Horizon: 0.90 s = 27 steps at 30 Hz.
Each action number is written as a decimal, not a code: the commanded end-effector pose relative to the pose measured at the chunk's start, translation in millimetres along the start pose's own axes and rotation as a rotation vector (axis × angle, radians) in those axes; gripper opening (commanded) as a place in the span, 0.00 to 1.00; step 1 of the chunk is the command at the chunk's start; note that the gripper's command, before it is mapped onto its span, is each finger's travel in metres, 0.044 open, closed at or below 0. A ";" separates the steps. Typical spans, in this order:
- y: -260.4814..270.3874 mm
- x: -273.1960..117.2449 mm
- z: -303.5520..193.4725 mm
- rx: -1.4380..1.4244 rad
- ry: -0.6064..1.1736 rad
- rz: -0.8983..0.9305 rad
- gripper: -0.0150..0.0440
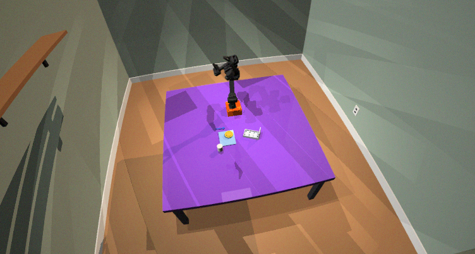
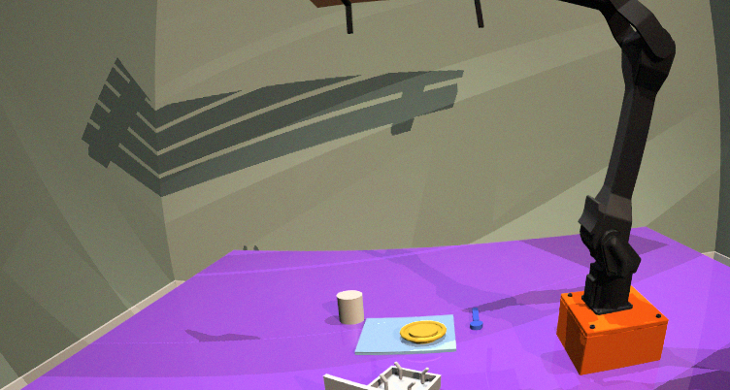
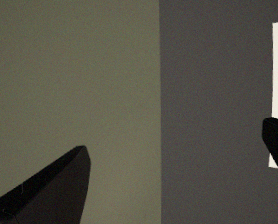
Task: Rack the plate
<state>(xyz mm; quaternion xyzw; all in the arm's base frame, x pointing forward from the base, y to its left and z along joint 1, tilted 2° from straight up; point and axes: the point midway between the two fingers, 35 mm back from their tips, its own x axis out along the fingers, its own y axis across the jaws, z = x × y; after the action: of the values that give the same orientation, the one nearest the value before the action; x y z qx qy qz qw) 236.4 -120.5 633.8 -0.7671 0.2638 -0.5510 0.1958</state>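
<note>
The gripper (image 1: 220, 61) (image 3: 174, 141) is held high with its fingers wide apart and nothing between them; the plate (image 1: 228, 134) (image 2: 423, 331) lies flat, well below it.
Closest to the gripper is its own black arm (image 1: 232, 87) (image 2: 633, 137), bending down to the orange base (image 1: 237, 112) (image 2: 613, 354). Far lower than the fingertips, on the purple table (image 1: 266, 165) (image 2: 285, 285), a small blue utensil (image 1: 220, 128) (image 2: 476, 319) lies just beside the light blue board (image 1: 222, 141) (image 2: 378, 336) that bears the yellow plate. The white dish rack (image 1: 251, 138) (image 2: 434, 382) stands apart from the board, also below gripper level, and the pale cylinder (image 1: 219, 148) (image 2: 350, 307) stands upright near the board's corner.
</note>
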 end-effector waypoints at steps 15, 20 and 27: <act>17.5 -17.6 88.4 0.052 -0.288 -0.018 0.93; 29.3 -26.0 117.1 0.102 -0.381 0.014 0.93; 47.7 -41.6 156.7 0.183 -0.512 0.082 0.93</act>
<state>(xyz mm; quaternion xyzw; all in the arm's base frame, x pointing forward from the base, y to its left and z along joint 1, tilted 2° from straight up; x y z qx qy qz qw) 349.9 -128.3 545.9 -0.8463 0.1889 -0.3824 0.3192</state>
